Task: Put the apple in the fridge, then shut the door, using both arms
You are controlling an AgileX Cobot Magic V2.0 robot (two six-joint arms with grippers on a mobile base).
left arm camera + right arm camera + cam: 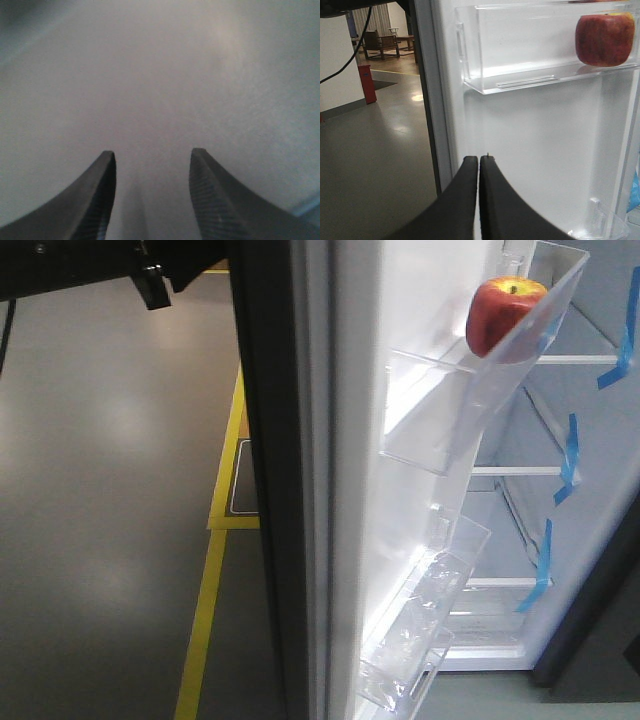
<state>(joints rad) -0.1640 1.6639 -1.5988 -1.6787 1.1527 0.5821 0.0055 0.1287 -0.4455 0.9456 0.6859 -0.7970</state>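
The red apple [505, 315] sits in the top clear bin [450, 410] on the white inner face of the open door [350, 490]. The door's dark grey edge [270, 480] faces me. The fridge [520, 440] is open at the right, with white inside, glass shelves and blue tape strips [570, 455]. In the right wrist view my right gripper [479, 157] is shut and empty, close to the door's inner face [535, 150], below and left of the apple [605, 40]. My left gripper [152, 152] is open and empty before a plain grey surface. A black arm part [152, 282] shows at the top left.
Grey floor [110, 490] lies left of the door, with a yellow line [215, 540] marked on it. More clear bins [420, 620] hang lower on the door. A red cabinet [367, 82], wooden chairs [380, 45] and a hanging black cable [350, 55] are far left.
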